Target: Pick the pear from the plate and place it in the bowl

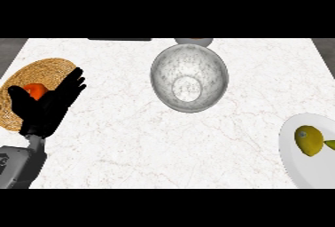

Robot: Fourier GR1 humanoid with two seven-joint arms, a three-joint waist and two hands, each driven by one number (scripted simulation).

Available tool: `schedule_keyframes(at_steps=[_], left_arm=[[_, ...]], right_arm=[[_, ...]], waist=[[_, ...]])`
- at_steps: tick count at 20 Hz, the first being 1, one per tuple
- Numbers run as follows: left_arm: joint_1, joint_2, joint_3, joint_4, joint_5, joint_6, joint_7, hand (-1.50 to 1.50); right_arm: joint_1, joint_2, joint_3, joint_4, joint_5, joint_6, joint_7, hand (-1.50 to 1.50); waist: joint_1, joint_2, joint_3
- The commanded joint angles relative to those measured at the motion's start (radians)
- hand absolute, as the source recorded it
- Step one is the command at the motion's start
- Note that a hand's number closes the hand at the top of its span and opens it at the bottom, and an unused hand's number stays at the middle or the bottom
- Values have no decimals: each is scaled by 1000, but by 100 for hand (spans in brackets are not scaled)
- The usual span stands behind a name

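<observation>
We see the yellow pear [309,140] on the round white plate [300,170] at the right edge of the marble counter [131,146], the grey speckled bowl [189,79] near mid-counter; the black left hand [47,106] rests open at the left edge.

This looks like a kitchen. A pale counter [163,146] veined like marble carries tableware and food. A speckled grey bowl [163,75] stands near the far edge. A white plate [301,170] holds a yellow pear [309,140], and an orange fruit [36,91] sits on a round woven mat [39,71].
</observation>
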Motion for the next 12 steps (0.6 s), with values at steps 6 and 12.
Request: schedule_keyframes(at_steps=[6,12], left_arm=[[20,19,45,25,-4,-57,-24,0],[12,15,56,-22,-19,-48,22,0]], right_arm=[[-95,-3,136,-42,170,132,-38,-150],[-155,-7,187,64,272,138,-103,-150]], waist=[[-6,-1,-1],[-3,-1,0]])
